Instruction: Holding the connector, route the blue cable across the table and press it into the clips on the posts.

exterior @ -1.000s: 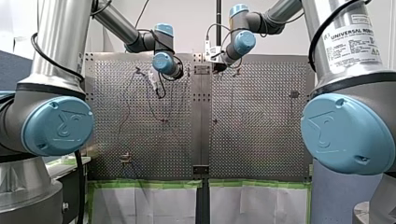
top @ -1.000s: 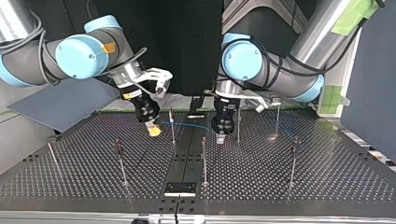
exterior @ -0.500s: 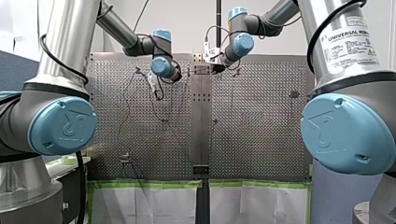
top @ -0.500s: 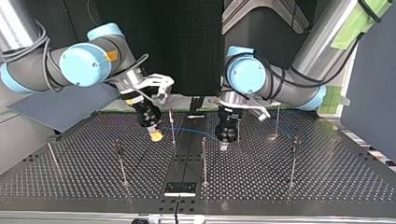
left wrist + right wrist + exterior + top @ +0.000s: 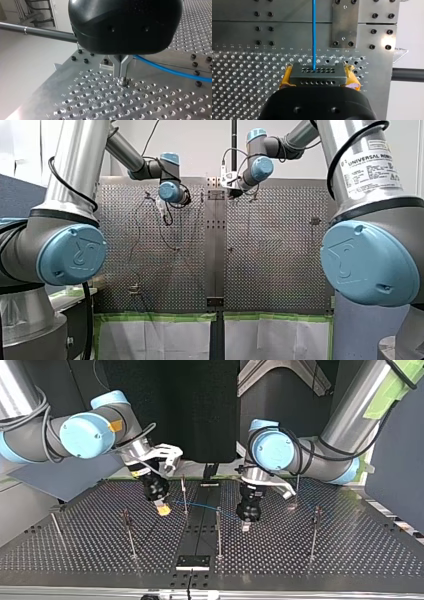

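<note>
A thin blue cable (image 5: 314, 35) runs straight ahead out of a grey connector block (image 5: 317, 75). My right gripper (image 5: 317, 72) is shut on that block, its yellow pads (image 5: 286, 78) on both sides. In the top view my right gripper (image 5: 162, 508) hangs low beside a thin post (image 5: 184, 492). From there the blue cable (image 5: 200, 506) crosses to the middle post (image 5: 218, 527). My left gripper (image 5: 245, 523) points down just past that post. Its metal fingers (image 5: 121, 67) are shut on the blue cable, tip at the perforated table (image 5: 100, 100).
Several more thin posts stand on the plate, among them ones at the top view's left (image 5: 128, 532) and right (image 5: 314, 530). A small metal plate (image 5: 192, 561) lies at the near edge. A dark bar (image 5: 37, 32) runs past the table's edge.
In the top view my left gripper has moved right and toward the camera, lower to the table. My right gripper has shifted only slightly with the connector.
</note>
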Action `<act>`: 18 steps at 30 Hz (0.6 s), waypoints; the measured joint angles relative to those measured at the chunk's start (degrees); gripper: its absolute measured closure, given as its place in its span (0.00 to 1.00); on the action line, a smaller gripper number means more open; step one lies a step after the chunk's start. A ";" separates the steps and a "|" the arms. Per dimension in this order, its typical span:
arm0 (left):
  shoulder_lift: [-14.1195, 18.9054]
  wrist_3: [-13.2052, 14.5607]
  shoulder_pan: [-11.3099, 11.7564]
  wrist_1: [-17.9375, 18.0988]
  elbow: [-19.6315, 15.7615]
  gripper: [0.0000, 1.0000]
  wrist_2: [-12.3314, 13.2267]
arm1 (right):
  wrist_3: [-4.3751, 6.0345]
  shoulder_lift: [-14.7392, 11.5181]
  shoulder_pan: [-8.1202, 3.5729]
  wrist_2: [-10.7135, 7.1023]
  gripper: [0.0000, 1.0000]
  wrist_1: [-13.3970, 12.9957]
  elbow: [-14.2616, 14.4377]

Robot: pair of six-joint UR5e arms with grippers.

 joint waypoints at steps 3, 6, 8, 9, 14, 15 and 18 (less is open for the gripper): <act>-1.08 0.07 0.45 -0.41 1.06 1.00 0.60 | -0.01 0.57 -0.18 -0.31 1.00 -0.01 -0.31; -2.23 0.11 0.82 -0.69 2.30 1.00 1.13 | -0.03 1.22 -0.36 -0.49 1.00 -0.07 -0.92; -3.15 0.08 1.13 -0.97 3.30 1.00 1.74 | -0.03 1.63 -0.47 -0.60 1.00 -0.14 -1.48; -3.56 0.08 1.27 -1.10 3.77 1.00 1.95 | -0.03 1.81 -0.52 -0.64 1.00 -0.14 -1.73; -5.27 0.04 2.00 -1.57 6.04 1.00 2.69 | -0.04 3.24 -0.89 -0.86 1.00 -0.19 -3.59; -5.39 0.02 2.13 -1.56 6.29 1.00 2.86 | -0.05 3.64 -1.05 -0.88 1.00 -0.21 -3.98; -5.57 -0.11 2.63 -1.51 7.00 1.00 3.35 | -0.06 4.61 -1.42 -0.95 1.00 -0.25 -4.75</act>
